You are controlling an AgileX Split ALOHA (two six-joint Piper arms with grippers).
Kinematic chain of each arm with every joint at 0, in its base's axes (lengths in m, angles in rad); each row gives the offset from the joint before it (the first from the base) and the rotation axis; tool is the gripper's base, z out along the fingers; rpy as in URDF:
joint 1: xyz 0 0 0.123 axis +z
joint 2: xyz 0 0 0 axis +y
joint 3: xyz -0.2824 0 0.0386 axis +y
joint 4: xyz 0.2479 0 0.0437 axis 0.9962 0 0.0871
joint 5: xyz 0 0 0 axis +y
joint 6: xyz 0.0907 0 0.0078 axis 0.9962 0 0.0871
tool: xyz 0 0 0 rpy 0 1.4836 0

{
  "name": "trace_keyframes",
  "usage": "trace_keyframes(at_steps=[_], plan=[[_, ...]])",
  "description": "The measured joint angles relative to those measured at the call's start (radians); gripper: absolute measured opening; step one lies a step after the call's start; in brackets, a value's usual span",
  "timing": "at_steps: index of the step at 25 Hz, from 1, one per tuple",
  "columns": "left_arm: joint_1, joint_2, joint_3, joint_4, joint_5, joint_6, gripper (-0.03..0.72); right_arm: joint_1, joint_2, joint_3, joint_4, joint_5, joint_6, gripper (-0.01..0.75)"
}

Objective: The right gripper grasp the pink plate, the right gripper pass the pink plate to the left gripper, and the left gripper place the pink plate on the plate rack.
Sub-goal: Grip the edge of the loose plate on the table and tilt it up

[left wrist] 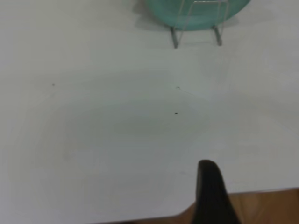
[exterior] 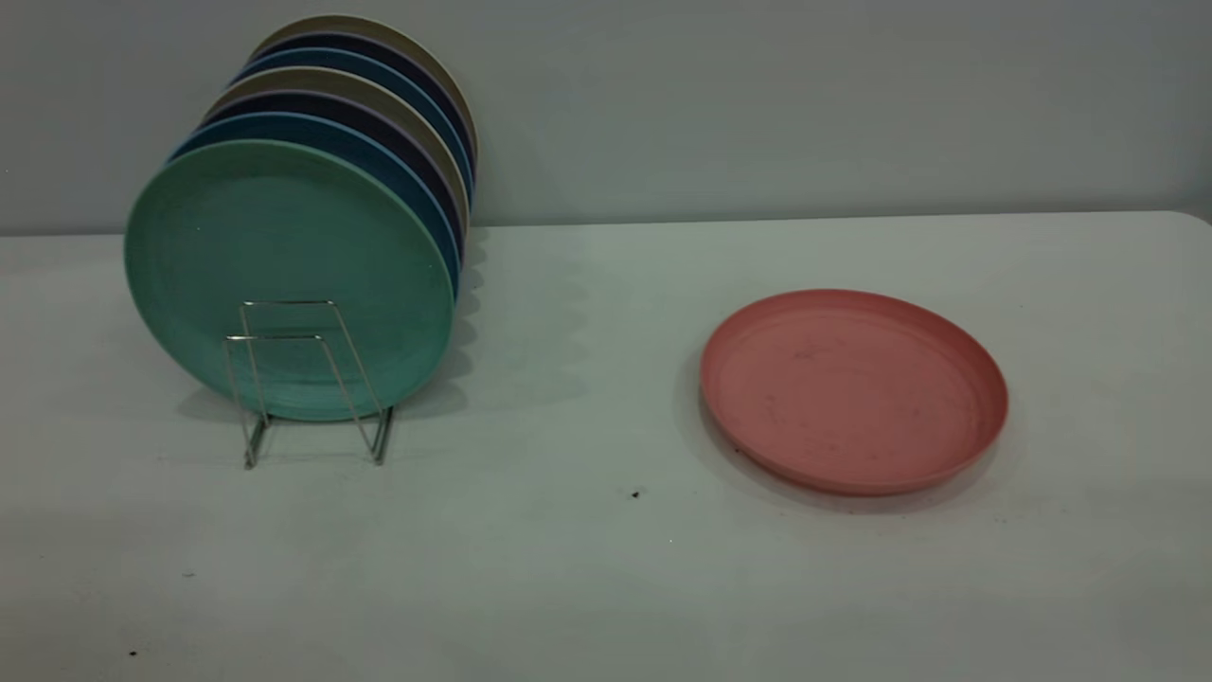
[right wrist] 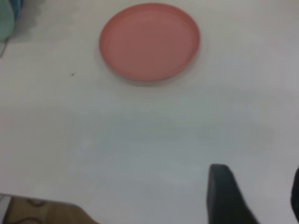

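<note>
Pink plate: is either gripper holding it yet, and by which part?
Nothing is held. The pink plate lies flat on the table, clear of the right gripper.

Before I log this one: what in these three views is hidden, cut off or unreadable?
- Left hand: only one finger shows in the left wrist view; the edge cuts off the rest, so open or shut is unclear.
- Right hand: cropped by the right wrist view's edge; absent from the exterior view.
- Plate rack: its rear loops hide behind the teal-green plate.
- Pink plate: underside unseen.
</note>
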Motion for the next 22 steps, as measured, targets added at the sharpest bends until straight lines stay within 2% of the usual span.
trace_keyframes(at_steps=[3, 6, 12, 18, 22], plan=[[0.000, 0.181, -0.043, 0.008, -0.098, 0.036, 0.587, 0.000, 0.149, -0.034, 0.008, -0.060, -0.016, 0.459], [0.000, 0.390, -0.105, 0.008, -0.189, 0.086, 0.615, 0.000, 0.315, -0.057, 0.042, -0.144, -0.050, 0.490], [0.000, 0.779, -0.257, 0.007, -0.303, 0.117, 0.604, 0.000, 0.654, -0.068, 0.223, -0.327, -0.213, 0.496], [0.000, 1.075, -0.378, -0.030, -0.374, 0.121, 0.591, 0.000, 0.989, -0.080, 0.494, -0.513, -0.486, 0.496], [0.000, 1.200, -0.437, -0.115, -0.401, 0.167, 0.591, 0.000, 1.214, -0.121, 0.678, -0.560, -0.640, 0.496]])
